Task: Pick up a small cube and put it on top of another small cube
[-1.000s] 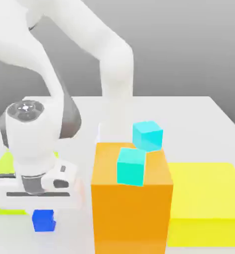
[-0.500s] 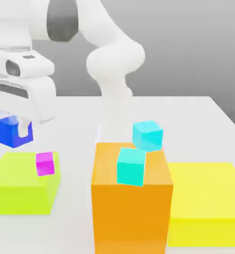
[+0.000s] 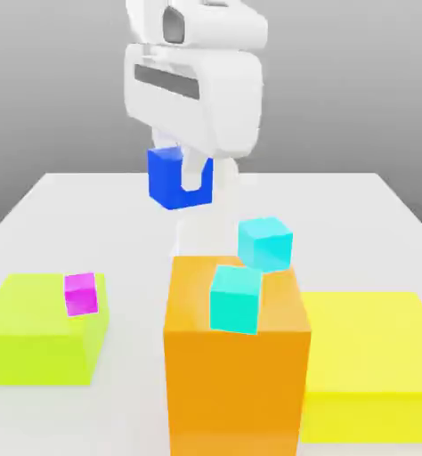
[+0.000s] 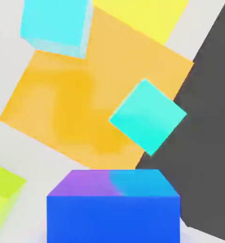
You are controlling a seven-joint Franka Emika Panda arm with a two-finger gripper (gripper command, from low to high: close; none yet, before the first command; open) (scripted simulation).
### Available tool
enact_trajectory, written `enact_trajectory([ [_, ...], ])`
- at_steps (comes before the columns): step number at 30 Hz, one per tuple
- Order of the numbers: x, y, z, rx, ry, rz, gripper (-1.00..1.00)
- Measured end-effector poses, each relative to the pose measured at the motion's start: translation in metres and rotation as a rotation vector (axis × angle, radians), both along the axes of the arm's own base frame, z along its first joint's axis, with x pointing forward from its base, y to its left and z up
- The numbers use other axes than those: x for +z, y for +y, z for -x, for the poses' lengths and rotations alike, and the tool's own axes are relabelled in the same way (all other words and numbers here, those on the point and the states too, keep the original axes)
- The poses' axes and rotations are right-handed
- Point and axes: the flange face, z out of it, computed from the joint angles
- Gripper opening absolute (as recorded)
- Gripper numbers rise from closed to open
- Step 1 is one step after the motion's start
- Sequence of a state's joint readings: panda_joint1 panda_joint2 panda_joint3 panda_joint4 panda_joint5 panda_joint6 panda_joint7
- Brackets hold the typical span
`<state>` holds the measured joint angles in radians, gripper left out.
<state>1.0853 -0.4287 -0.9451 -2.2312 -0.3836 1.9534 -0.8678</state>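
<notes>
My gripper (image 3: pixel 181 176) is shut on the small dark-blue cube (image 3: pixel 168 180) and holds it in the air, above and behind the tall orange block (image 3: pixel 237 374). In the hand view the dark-blue cube (image 4: pixel 113 207) sits close to the camera, over the orange block's top (image 4: pixel 76 104). Two cyan cubes rest on that top: one (image 3: pixel 236 299) at its front edge, the other (image 3: pixel 264 243) at its back edge. A white finger (image 3: pixel 194 175) shows against the blue cube's side.
A low lime-green block (image 3: pixel 36 329) at the exterior view's left carries a magenta cube (image 3: pixel 81 293). A low yellow block (image 3: pixel 375 365) lies at the exterior view's right of the orange one. The white table (image 3: pixel 339 205) stretches behind them.
The arm has lifted the dark-blue cube from low at the exterior view's left and carried it up and right, to above the back of the orange block. The magenta cube is now uncovered.
</notes>
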Motion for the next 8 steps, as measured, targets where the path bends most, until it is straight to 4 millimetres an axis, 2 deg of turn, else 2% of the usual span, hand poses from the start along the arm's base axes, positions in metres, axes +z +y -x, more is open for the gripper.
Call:
enact_trajectory([
  [2, -0.026, 0.011, -0.004, -0.021, 0.011, -0.007, -1.0],
  [4, -0.056, 0.013, -0.004, -0.026, 0.013, -0.008, -1.0],
  [5, -0.066, 0.013, -0.003, -0.028, 0.014, -0.008, 1.0],
  [8, -0.066, 0.013, -0.003, -0.028, 0.014, -0.008, 1.0],
])
